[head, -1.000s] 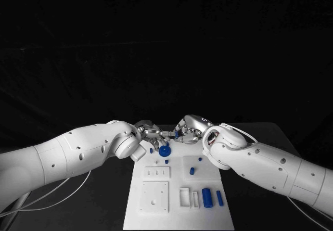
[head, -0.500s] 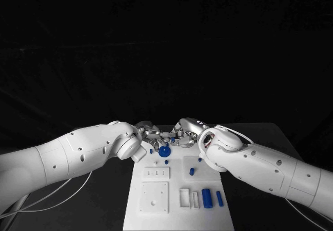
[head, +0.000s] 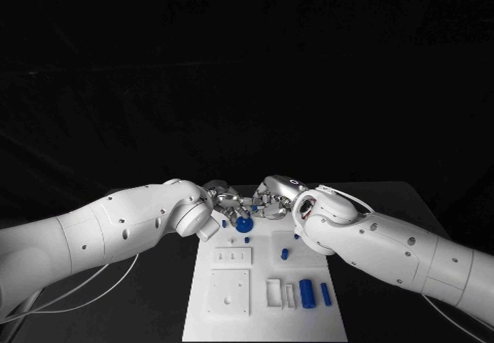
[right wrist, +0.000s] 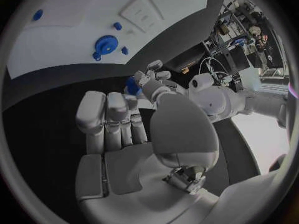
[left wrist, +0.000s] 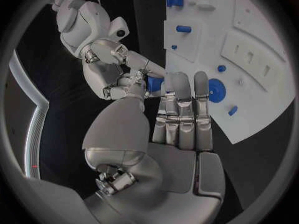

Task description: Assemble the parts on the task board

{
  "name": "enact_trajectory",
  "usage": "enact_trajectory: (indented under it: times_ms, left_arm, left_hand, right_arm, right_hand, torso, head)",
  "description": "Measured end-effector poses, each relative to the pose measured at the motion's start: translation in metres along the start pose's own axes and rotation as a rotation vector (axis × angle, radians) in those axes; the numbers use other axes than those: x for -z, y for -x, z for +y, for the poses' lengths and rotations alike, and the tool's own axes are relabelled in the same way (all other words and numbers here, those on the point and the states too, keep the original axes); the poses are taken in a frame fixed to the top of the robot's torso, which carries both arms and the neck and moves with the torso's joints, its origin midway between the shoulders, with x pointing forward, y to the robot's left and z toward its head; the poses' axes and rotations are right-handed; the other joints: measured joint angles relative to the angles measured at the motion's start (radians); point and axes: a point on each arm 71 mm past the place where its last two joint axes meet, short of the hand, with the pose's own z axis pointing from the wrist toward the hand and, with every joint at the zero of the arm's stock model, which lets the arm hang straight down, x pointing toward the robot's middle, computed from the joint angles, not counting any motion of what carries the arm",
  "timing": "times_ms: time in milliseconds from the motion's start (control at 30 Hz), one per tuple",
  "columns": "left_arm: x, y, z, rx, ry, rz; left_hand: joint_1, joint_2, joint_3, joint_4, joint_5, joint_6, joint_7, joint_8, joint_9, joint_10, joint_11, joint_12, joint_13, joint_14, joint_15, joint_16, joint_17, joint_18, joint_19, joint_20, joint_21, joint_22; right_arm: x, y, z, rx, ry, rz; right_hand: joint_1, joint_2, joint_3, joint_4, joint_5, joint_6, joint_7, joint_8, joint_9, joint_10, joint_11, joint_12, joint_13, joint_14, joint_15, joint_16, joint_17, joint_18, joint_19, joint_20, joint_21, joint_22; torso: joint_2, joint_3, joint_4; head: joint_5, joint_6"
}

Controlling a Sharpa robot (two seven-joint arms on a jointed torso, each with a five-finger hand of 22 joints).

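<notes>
The task looks barely begun: a blue gear [head: 244,224] sits at the task board's [head: 258,314] far end and loose blue cylinders [head: 307,292] lie near right, while the left hand [head: 223,199] and right hand [head: 268,202] together pinch a small blue part [left wrist: 154,83] above the far edge.
</notes>
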Motion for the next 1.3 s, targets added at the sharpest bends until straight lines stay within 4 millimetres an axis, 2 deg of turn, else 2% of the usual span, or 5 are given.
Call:
enact_trajectory:
  times_ms: [233,533,767,1000,1300]
  left_arm:
    - [-0.0003,-0.0001,0.0008,-0.004,0.009,0.002]
    - [-0.0004,-0.0009,0.0009,-0.008,0.012,0.009]
    - [-0.0002,-0.0025,-0.0002,-0.009,0.009,0.021]
    - [0.0003,-0.0023,0.0012,-0.008,0.011,0.03]
    - [0.0008,-0.002,0.0031,-0.005,0.014,0.04]
  left_hand:
    - [0.005,0.005,0.0,-0.003,-0.004,0.0,0.0,0.0,-0.001,0.0,0.0,-0.003,-0.001,0.0,0.0,0.0,-0.001,0.0,0.0,0.0,-0.002,0.004]
    - [0.06,0.09,-0.029,-0.093,0.025,-0.004,-0.003,0.0,-0.016,0.0,0.0,-0.008,-0.012,0.0,0.0,0.0,-0.003,0.0,0.0,0.0,-0.019,0.025]
    - [0.094,0.124,0.009,-0.133,0.179,-0.011,-0.004,-0.005,-0.022,-0.002,0.002,-0.019,-0.024,-0.003,-0.001,0.0,-0.003,0.0,0.0,0.0,-0.019,0.035]
    - [0.087,0.129,0.06,-0.171,0.307,-0.012,-0.009,0.007,-0.011,-0.002,0.002,-0.011,-0.034,-0.005,-0.002,0.011,0.007,0.0,0.0,0.0,-0.019,0.057]
    - [0.042,0.115,0.145,-0.189,0.326,-0.022,-0.018,0.01,0.002,0.0,-0.007,0.044,-0.013,-0.016,-0.013,0.07,0.033,0.0,-0.008,-0.007,-0.004,0.1]
  right_arm:
    - [-0.0015,-0.0011,0.0022,0.001,0.002,0.002]
    - [-0.0022,-0.0023,0.0019,0.003,0.0,0.007]
    - [-0.0029,-0.0037,0.0002,0.007,-0.008,0.014]
    - [-0.0042,-0.0051,0.0002,0.009,-0.01,0.019]
    - [-0.0047,-0.0065,0.0004,0.01,-0.008,0.024]
  right_hand:
    - [-0.001,-0.001,-0.001,-0.001,0.0,0.0,0.0,0.002,0.0,0.0,0.0,0.0,0.001,0.0,0.0,0.0,0.0,0.0,0.0,0.0,0.0,0.0]
    - [-0.001,-0.001,-0.001,-0.001,0.0,0.004,0.001,0.002,0.001,-0.004,-0.004,0.0,0.001,0.0,0.0,0.0,0.001,0.0,0.0,0.0,0.0,0.0]
    - [0.002,0.002,-0.003,-0.003,-0.001,0.004,0.0,0.002,0.001,-0.004,-0.004,0.0,0.001,0.0,0.0,0.0,0.001,0.0,0.0,0.0,0.0,0.0]
    - [0.008,-0.002,-0.004,-0.004,0.004,0.01,-0.002,0.001,0.001,-0.004,-0.004,0.0,0.002,0.0,0.0,0.0,0.001,0.0,0.0,0.0,0.0,0.0]
    - [0.004,0.002,-0.005,-0.005,0.003,0.011,-0.002,0.001,0.001,-0.004,-0.004,0.0,0.003,0.0,0.0,0.0,0.002,0.0,0.0,0.0,0.0,0.0]
  torso:
    - [0.0,0.0,0.0009]
    - [0.001,0.0009,0.0003]
    - [0.001,0.0012,0.0004]
    - [0.001,0.0016,0.0008]
    - [0.001,0.0017,0.0004]
  head:
    - [-0.001,0.001]
    - [0.0,0.0]
    - [0.001,-0.002]
    - [0.0,-0.003]
    - [0.0,-0.004]
